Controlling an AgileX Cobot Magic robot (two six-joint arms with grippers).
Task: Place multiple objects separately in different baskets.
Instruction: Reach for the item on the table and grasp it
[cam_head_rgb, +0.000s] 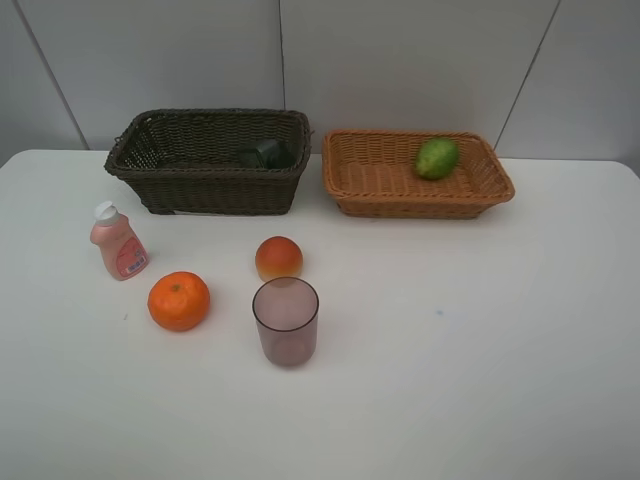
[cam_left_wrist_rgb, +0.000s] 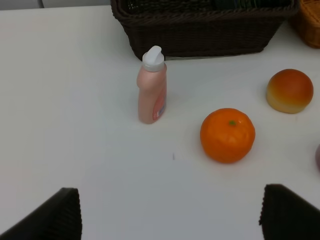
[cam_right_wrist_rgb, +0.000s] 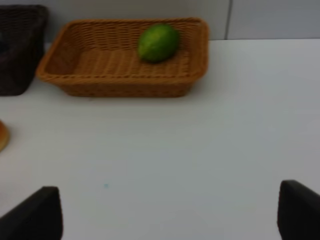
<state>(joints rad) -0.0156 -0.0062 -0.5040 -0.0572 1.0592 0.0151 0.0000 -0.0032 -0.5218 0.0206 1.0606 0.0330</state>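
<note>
The dark brown basket (cam_head_rgb: 200, 190) holds the dark grey pump bottle (cam_head_rgb: 268, 154). The light tan basket (cam_head_rgb: 375, 178) holds the green fruit (cam_head_rgb: 437, 158), which also shows in the right wrist view (cam_right_wrist_rgb: 158, 43). On the table stand the pink white-capped bottle (cam_head_rgb: 118, 242), the orange (cam_head_rgb: 179, 300), the red-orange peach-like fruit (cam_head_rgb: 279, 258) and the purplish cup (cam_head_rgb: 286, 320). My left gripper (cam_left_wrist_rgb: 170, 215) is open and empty, short of the pink bottle (cam_left_wrist_rgb: 152, 87) and the orange (cam_left_wrist_rgb: 227, 135). My right gripper (cam_right_wrist_rgb: 170, 212) is open and empty, well back from the tan basket (cam_right_wrist_rgb: 100, 65). Neither arm shows in the exterior view.
The white table (cam_head_rgb: 480, 340) ends at a grey panelled wall (cam_head_rgb: 400, 60) right behind both baskets. The peach-like fruit (cam_left_wrist_rgb: 290, 90) sits near the dark basket (cam_left_wrist_rgb: 200, 35) in the left wrist view.
</note>
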